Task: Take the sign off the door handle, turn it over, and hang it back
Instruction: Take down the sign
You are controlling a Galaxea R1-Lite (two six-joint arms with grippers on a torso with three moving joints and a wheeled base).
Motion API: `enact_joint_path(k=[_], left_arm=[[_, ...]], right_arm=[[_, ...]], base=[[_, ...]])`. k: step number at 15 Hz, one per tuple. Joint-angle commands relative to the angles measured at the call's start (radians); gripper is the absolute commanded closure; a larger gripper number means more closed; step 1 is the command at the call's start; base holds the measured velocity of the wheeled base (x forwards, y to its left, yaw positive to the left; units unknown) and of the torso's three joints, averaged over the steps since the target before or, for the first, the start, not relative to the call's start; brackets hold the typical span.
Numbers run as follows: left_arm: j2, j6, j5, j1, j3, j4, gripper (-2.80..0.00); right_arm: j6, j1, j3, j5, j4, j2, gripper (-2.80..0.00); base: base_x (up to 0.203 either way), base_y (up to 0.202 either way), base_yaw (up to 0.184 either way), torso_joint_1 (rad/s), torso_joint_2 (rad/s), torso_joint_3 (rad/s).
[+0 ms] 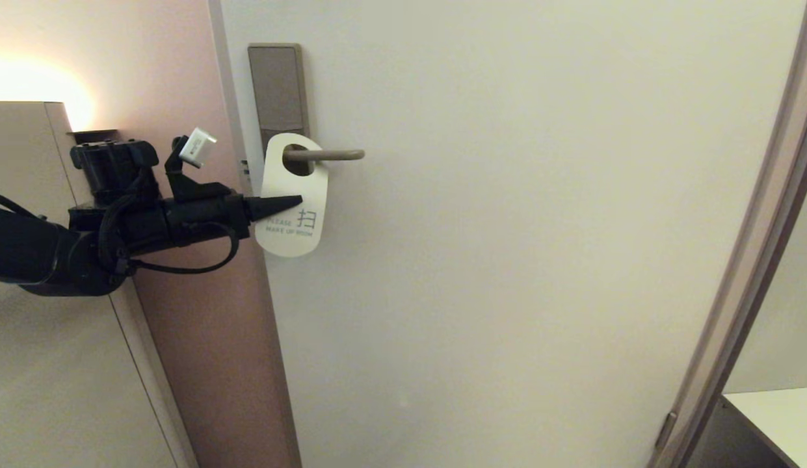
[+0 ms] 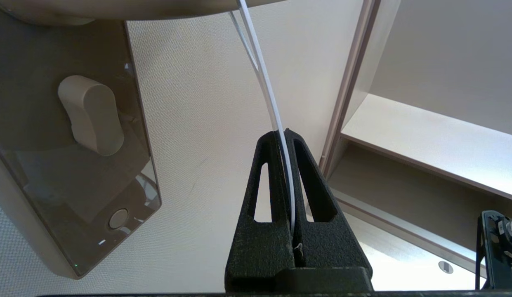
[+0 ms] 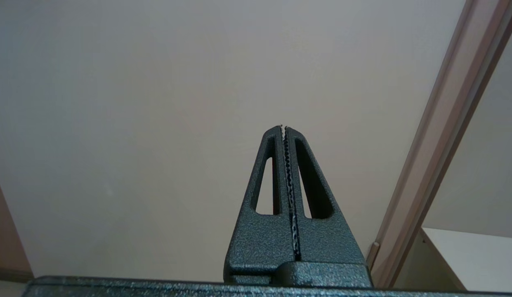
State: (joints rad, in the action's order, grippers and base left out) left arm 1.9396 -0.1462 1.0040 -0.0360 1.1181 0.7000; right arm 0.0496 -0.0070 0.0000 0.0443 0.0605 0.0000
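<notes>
Head view: left end effector (image 1: 292,202) clamped on sign (image 1: 292,227) edge, bare door (image 1: 540,260) rightward.

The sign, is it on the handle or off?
On. The sign hangs with its hole around the door handle, white side out, while the left end effector pinches its edge.

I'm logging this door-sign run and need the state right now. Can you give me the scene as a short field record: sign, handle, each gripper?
sign: hanging on the door handle through its hole, white face with grey lettering outward
door handle: horizontal lever on the lock plate
left gripper: shut on the sign's lower half, pinching it edge-on
right gripper: shut, empty, facing the door
</notes>
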Motion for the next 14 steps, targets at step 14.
enact_joint_path(k=[14], left_arm=[[0.018,-0.001,-0.020,-0.088,0.026,0.005,0.00]], right_arm=[[0.001,0.000,0.000,0.000,0.001,0.000,0.00]], base=[[0.000,0.000,0.000,0.000,0.00,0.000]])
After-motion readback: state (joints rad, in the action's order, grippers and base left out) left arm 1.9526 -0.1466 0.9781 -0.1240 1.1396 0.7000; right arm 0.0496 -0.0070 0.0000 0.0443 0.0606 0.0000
